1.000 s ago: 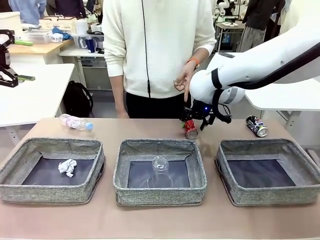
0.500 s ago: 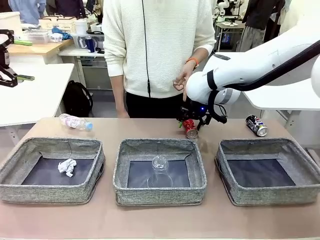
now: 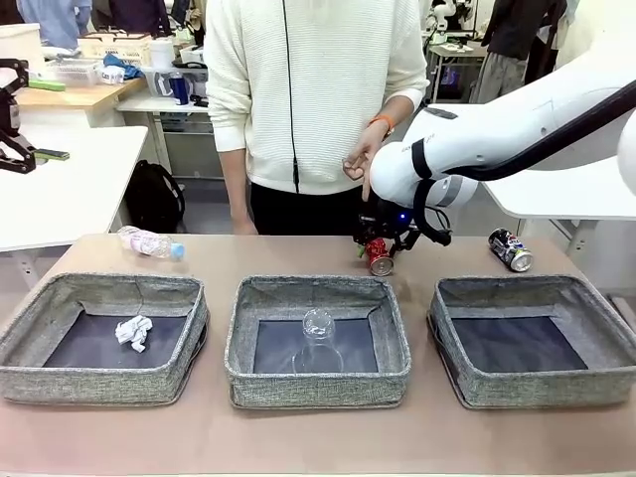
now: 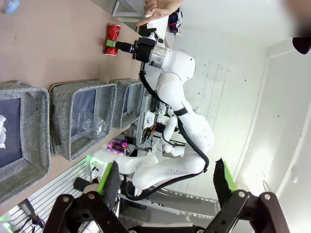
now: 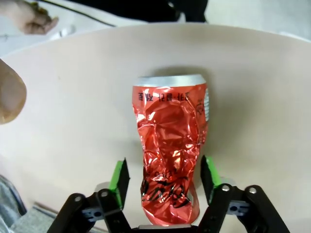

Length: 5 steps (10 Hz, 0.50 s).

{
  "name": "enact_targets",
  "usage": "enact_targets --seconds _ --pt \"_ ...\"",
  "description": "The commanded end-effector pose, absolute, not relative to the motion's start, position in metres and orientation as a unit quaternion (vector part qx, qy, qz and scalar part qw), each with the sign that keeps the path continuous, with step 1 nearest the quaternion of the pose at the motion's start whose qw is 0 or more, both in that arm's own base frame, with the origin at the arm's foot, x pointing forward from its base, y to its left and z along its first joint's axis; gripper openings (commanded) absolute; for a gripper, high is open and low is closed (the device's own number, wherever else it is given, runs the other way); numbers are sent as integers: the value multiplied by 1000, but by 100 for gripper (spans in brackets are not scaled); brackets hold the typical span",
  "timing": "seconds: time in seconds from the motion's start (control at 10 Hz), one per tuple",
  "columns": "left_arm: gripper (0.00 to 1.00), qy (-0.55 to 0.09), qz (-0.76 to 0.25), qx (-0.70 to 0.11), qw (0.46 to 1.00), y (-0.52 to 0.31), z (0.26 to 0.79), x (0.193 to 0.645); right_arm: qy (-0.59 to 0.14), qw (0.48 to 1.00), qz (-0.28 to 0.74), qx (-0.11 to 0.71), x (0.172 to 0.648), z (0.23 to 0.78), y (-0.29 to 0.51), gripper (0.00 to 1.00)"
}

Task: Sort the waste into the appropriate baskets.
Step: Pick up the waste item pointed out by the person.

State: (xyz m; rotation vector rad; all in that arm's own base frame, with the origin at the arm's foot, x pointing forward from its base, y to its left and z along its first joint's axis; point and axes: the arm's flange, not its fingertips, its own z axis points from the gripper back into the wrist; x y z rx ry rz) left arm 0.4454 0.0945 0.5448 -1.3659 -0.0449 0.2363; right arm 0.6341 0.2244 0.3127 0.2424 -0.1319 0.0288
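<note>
The brown table (image 3: 298, 442) carries three shallow grey woven fabric baskets (image 3: 318, 386) in a row. Just beyond the middle basket, the right gripper (image 5: 164, 175) sits low with its jaws parted. Its green pads (image 5: 120, 177) stand either side of the crumpled red metal can (image 5: 170, 121), which lies on the tabletop (a gap shows at one pad, so it isn't clamped yet). The left gripper (image 4: 165, 177) hangs high, spread wide and holding nothing. The can looks light, thin-walled and dented. It would likely buckle or slip under force, so a moderate squeeze across its narrowed waist seems the best hold.
</note>
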Motion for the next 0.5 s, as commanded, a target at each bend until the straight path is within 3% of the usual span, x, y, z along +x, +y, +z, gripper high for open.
enact_targets --seconds 0.0,0.3,0.4 --pt "100 -22 105 -635 765 95 548 444 -64 993 7 100 639 312 226 0" --pt "100 -22 105 -635 765 95 548 444 -61 993 9 97 639 312 225 3" --pt "100 -22 105 -635 765 95 548 444 -61 993 8 96 639 311 225 0"
